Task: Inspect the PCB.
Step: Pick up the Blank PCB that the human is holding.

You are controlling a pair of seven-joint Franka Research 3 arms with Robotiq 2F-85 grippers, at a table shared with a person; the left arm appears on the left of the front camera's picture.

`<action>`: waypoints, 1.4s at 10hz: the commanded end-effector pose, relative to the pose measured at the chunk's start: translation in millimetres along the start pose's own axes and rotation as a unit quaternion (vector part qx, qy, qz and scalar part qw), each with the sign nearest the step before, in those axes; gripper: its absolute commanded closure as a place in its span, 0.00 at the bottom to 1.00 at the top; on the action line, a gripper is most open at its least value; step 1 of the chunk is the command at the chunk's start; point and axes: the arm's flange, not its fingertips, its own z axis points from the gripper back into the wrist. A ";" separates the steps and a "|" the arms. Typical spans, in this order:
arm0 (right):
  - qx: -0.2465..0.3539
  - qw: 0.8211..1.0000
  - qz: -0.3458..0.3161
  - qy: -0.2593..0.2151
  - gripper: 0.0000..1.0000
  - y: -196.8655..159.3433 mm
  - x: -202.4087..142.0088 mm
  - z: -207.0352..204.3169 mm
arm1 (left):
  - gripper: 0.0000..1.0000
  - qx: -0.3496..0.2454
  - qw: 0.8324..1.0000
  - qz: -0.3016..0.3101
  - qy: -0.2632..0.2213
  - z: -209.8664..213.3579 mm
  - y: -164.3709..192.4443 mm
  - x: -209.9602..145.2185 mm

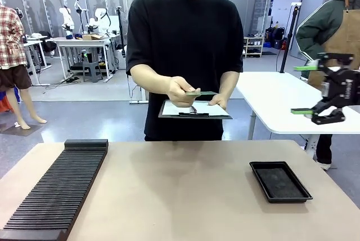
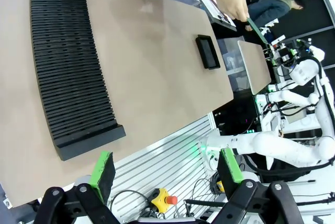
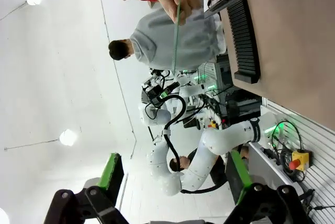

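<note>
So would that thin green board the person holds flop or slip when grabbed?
Probably stiff: the PCB juts level from the hand without sagging. Likely light: one hand alone holds it. Being so thin, its edges may be hard to grip.

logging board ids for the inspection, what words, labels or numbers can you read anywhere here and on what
No text can be read in any view.
PCB: edge-on in the person's hand, neither face shows, so no print can be read.
White paper on the clipboard: any print is too small to read.
Black tray and black slotted rack: no label visible.
</note>
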 end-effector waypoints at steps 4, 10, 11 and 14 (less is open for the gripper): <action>0.016 0.999 -0.031 0.016 0.00 15.8 29.3 -65.4 | 0.00 0.009 1.000 0.001 0.005 0.4 -0.9 -0.1; -0.002 0.998 -0.051 0.037 0.00 3.3 52.2 -126.0 | 0.00 0.009 1.000 0.001 0.005 0.4 -0.9 -0.1; 0.005 0.998 -0.050 0.047 0.00 0.8 55.2 -135.6 | 0.00 0.009 1.000 0.001 0.005 0.4 -0.9 -0.1; 0.015 0.997 -0.051 0.056 0.00 -6.8 71.1 -158.5 | 0.00 0.009 1.000 0.001 0.005 0.4 -0.9 -0.1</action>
